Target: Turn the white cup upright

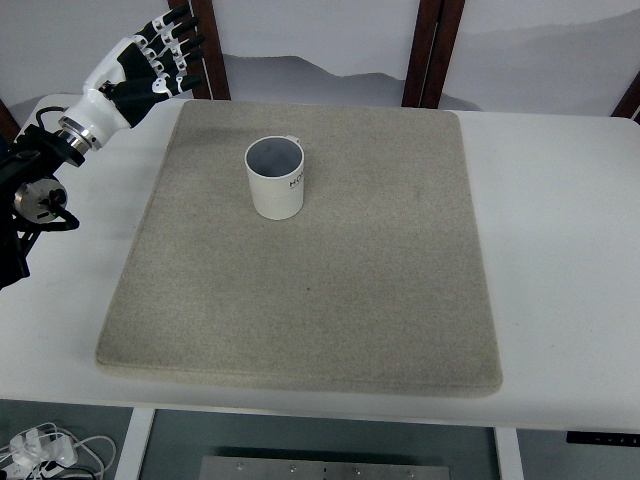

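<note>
A white cup [275, 178] stands upright on the beige mat [310, 300], its mouth facing up, in the mat's upper left part. My left hand [168, 52] hovers beyond the mat's far left corner, well apart from the cup, with its fingers spread and holding nothing. The right arm does not show.
The mat lies on a white table [560, 250]. Dark wooden posts [432, 50] rise behind the table's far edge. Cables [50, 450] lie on the floor at the lower left.
</note>
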Controlling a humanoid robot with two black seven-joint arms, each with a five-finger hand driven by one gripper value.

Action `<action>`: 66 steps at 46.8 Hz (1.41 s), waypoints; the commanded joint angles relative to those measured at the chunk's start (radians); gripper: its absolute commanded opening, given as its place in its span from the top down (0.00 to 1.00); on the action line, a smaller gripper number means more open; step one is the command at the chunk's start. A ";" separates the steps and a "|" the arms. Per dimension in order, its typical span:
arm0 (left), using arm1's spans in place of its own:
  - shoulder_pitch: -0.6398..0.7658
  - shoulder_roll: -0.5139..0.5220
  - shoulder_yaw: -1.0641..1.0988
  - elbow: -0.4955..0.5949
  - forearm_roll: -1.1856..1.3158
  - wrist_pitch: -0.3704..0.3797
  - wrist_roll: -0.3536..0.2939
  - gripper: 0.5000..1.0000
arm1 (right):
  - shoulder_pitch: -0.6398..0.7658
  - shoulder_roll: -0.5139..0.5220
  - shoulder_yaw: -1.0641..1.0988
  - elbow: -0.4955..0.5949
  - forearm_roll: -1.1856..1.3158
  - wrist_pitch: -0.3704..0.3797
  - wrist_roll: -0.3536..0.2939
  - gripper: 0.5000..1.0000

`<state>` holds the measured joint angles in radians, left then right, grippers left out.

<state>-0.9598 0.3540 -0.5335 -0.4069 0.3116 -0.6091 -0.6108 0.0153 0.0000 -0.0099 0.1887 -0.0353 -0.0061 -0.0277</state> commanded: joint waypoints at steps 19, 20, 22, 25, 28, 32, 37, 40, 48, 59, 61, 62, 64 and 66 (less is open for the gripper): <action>-0.050 -0.010 0.000 0.096 -0.163 0.054 0.000 0.01 | 0.000 0.000 -0.001 0.000 0.000 0.000 0.000 0.10; -0.048 -0.010 0.000 0.096 -0.180 0.055 0.000 0.01 | 0.000 0.000 -0.001 0.000 0.000 0.000 0.000 0.10; -0.048 -0.012 0.000 0.096 -0.227 0.055 0.000 0.01 | 0.000 0.000 0.001 0.000 0.000 0.000 0.000 0.10; -0.048 -0.014 0.000 0.097 -0.316 0.063 0.000 0.01 | 0.000 0.000 0.002 0.002 0.000 0.000 0.000 0.10; -0.048 -0.018 0.000 0.096 -0.409 0.086 0.008 0.01 | 0.000 0.000 0.004 0.000 0.000 0.000 0.000 0.10; -0.048 -0.040 0.001 0.097 -0.505 0.126 0.126 0.01 | 0.000 0.000 0.005 0.000 0.000 0.000 0.000 0.10; -0.050 -0.072 -0.003 0.097 -0.569 0.193 0.255 0.01 | 0.000 0.000 0.005 0.000 0.000 0.000 0.000 0.10; -0.050 -0.098 -0.005 0.105 -0.582 0.232 0.302 0.01 | 0.000 0.000 0.005 0.002 0.000 0.000 0.000 0.10; -0.050 -0.144 -0.074 0.128 -0.592 0.249 0.393 0.01 | 0.000 0.000 0.005 0.000 0.000 0.000 0.000 0.10; -0.048 -0.170 -0.233 0.152 -0.598 0.275 0.513 0.01 | 0.000 0.000 0.007 0.002 0.002 0.006 0.000 0.10; -0.048 -0.175 -0.243 0.152 -0.598 0.276 0.525 0.01 | 0.000 0.000 0.007 0.002 0.003 0.006 0.000 0.10; -0.050 -0.178 -0.246 0.152 -0.598 0.278 0.531 0.01 | 0.000 0.000 0.007 0.002 0.002 0.006 0.000 0.10; -0.050 -0.181 -0.249 0.154 -0.600 0.285 0.537 0.01 | 0.000 0.000 0.007 0.002 0.003 0.006 0.000 0.10; -0.050 -0.185 -0.261 0.154 -0.600 0.295 0.539 0.01 | 0.000 0.000 0.008 0.002 0.003 0.006 0.000 0.10</action>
<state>-1.0089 0.1746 -0.7807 -0.2535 -0.2877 -0.3264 -0.0770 0.0154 0.0000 -0.0032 0.1903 -0.0325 0.0008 -0.0275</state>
